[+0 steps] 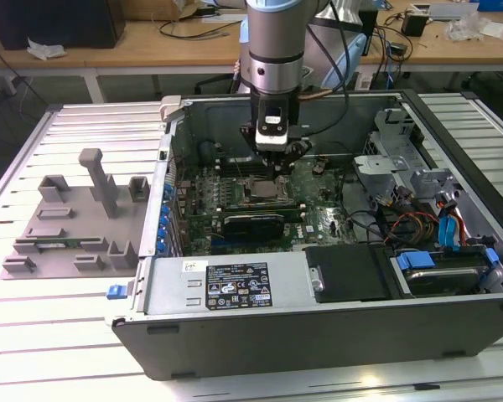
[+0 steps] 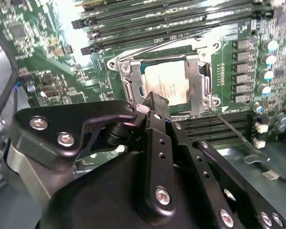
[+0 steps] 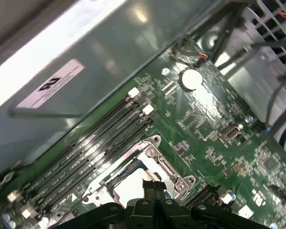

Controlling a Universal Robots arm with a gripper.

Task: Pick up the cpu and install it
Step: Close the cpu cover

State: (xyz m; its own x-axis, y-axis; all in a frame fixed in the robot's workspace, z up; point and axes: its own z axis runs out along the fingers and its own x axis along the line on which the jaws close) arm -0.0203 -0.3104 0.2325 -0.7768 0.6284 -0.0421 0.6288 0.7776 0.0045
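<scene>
While the cpu [image 2: 170, 82] lies in the socket [image 2: 201, 71], the gripper [image 2: 153, 100], jaws together, hangs above

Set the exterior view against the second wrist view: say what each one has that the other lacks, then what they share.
Exterior view adds: the whole grey case, a grey parts tray at that view's left, and the drive cables. Second wrist view adds: the screws on the socket frame and a row of capacitors. Both: the hand low over the chip, which lies in its socket on the green board.
</scene>
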